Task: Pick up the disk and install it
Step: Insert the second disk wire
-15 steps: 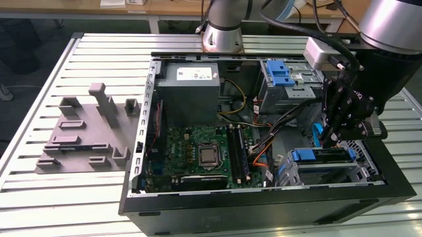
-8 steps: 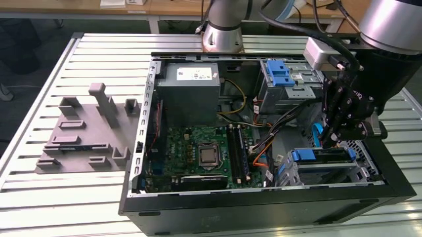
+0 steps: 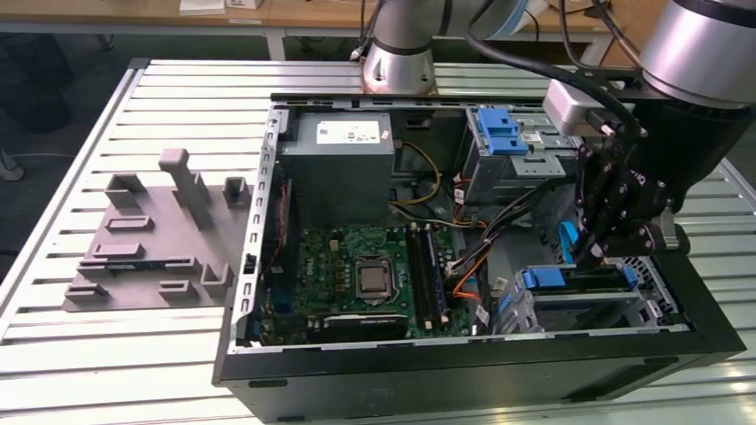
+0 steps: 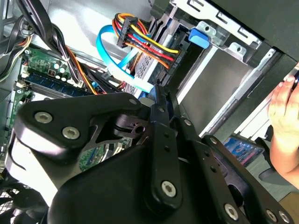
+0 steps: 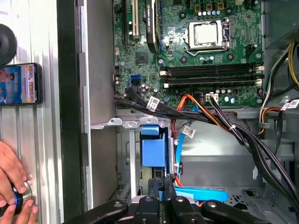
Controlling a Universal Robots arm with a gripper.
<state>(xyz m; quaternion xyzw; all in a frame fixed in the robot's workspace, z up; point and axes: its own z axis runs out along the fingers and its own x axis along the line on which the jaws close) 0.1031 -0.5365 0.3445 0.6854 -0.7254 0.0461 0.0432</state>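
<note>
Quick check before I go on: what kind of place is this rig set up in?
Probably a lab or workshop bench. An open computer case lies on a slatted metal table, beside a grey parts fixture, with wooden desks behind.

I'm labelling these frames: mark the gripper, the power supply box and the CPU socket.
gripper (image 3: 594, 257), exterior view, between its fingertips.
power supply box (image 3: 343, 168), exterior view, bare grey top face.
CPU socket (image 5: 207, 35), first wrist view, silver centre plate.

1 open PC case (image 3: 254, 266), 1 motherboard (image 3: 354, 283) w/ 1 CPU (image 3: 374, 276), 1 power supply (image 3: 340, 168), several blue latches (image 3: 501, 133), 1 grey fixture (image 3: 154, 239), 1 phone (image 5: 19, 84).
</note>
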